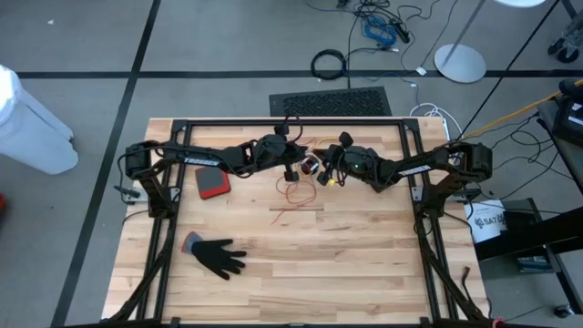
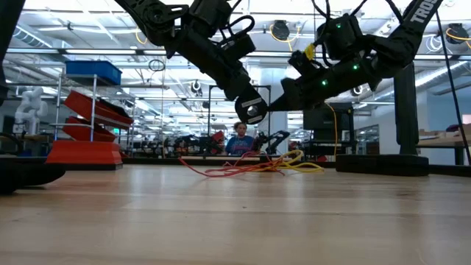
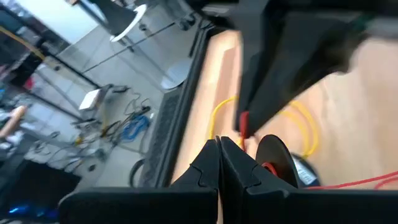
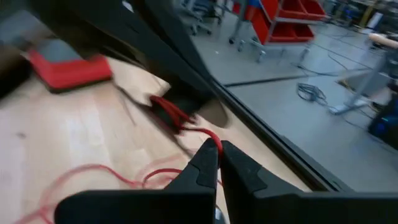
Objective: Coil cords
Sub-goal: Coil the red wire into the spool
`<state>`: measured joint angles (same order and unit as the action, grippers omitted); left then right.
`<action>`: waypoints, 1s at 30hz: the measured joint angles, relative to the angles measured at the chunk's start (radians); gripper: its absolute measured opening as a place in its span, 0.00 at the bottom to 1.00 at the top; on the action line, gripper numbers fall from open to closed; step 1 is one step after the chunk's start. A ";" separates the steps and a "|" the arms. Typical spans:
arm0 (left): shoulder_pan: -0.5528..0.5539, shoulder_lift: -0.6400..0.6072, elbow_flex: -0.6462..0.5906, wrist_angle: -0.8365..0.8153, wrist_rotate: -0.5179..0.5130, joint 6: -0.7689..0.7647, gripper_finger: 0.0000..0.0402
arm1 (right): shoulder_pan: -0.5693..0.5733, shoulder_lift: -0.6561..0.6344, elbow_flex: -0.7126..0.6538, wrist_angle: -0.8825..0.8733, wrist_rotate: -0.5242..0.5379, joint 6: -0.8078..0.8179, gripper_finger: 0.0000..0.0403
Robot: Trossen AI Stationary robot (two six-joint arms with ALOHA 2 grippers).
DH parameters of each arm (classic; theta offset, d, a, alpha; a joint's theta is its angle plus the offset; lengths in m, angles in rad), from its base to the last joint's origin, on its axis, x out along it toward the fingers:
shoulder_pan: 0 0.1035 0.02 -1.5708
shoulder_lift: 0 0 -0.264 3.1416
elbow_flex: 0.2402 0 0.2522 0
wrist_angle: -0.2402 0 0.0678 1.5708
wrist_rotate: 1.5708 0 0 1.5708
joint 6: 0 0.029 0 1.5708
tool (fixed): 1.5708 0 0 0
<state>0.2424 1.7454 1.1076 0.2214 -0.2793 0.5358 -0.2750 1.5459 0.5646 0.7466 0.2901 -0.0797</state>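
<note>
We see both arms meeting over the upper middle of the table [image 1: 273,264] in the high view. The left claw [image 1: 290,173] is closed; in its wrist view the two fingers [image 3: 205,167] press together with nothing clearly between them. The right claw [image 1: 325,176] is closed on the red cord [image 4: 186,124]: in its wrist view the red strand runs right into the gap at the fingertips. That cord trails down-frame from the claws as a loose red tangle near the table's centre in the high view, and lies on the wood at mid-frame in the low view. The yellow cord [image 2: 298,163] lies coiled just right of the red one in the low view, and shows as yellow loops in the left wrist view. We cannot tell whether the two cords touch. A red and grey pad [image 1: 213,182] sits left of centre; the black glove [image 1: 219,256] lies lower left on the table.
</note>
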 joint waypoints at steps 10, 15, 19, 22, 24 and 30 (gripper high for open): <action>0.000 0.000 -0.001 0.029 -0.107 0.060 0.00 | 0.029 0.000 0.075 -0.058 -0.014 -0.012 0.01; -0.001 0.000 -0.001 0.041 -0.135 0.095 0.00 | 0.034 0.000 0.100 -0.054 -0.077 -0.008 0.01; -0.001 0.002 -0.001 0.036 -0.141 0.102 0.00 | 0.036 0.000 0.107 -0.070 -0.087 -0.008 0.01; -0.001 0.002 -0.001 0.043 -0.141 0.103 0.00 | 0.042 0.001 0.119 -0.073 -0.090 0.003 0.01; -0.002 0.002 -0.001 0.054 -0.141 0.103 0.00 | 0.044 0.001 0.130 -0.073 -0.121 0.012 0.01; 0.002 0.002 -0.001 0.133 -0.151 0.105 0.00 | 0.051 0.000 0.141 -0.068 -0.177 0.024 0.01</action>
<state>0.2446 1.7473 1.1065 0.3546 -0.4306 0.6411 -0.2239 1.5463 0.7055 0.6790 0.1132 -0.0560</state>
